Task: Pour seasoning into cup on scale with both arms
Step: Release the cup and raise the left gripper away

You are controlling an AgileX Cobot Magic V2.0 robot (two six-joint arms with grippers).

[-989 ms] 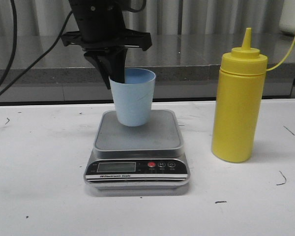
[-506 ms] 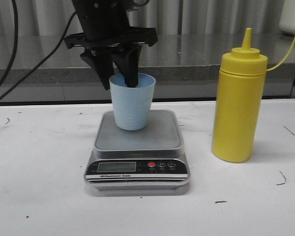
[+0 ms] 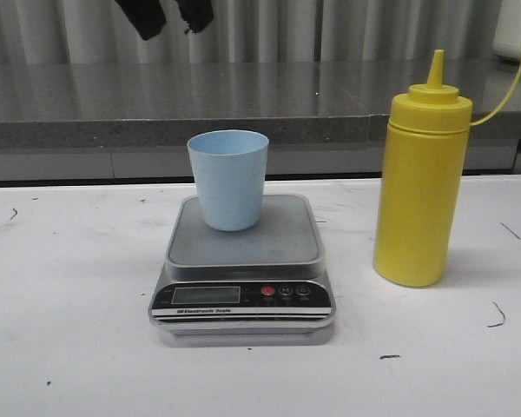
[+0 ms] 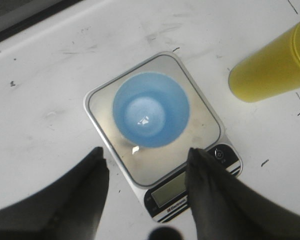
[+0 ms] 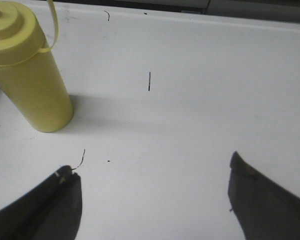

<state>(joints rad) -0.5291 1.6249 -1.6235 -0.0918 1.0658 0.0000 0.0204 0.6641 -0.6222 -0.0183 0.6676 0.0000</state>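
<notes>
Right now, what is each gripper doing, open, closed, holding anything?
Left gripper: open, empty, above the cup.
Right gripper: open, empty, near the seasoning.

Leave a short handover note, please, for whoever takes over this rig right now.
Left gripper: open, empty, above the scale.
Right gripper: open, empty, over bare table beside the seasoning bottle.
Cup: upright on the scale's platform, looks empty.
Seasoning bottle: upright on the table on the robot's right of the scale, untouched, tip cover off and dangling on its tether.
Done: cup placed on the scale.
Left: grasp the bottle, pour into the cup.
</notes>
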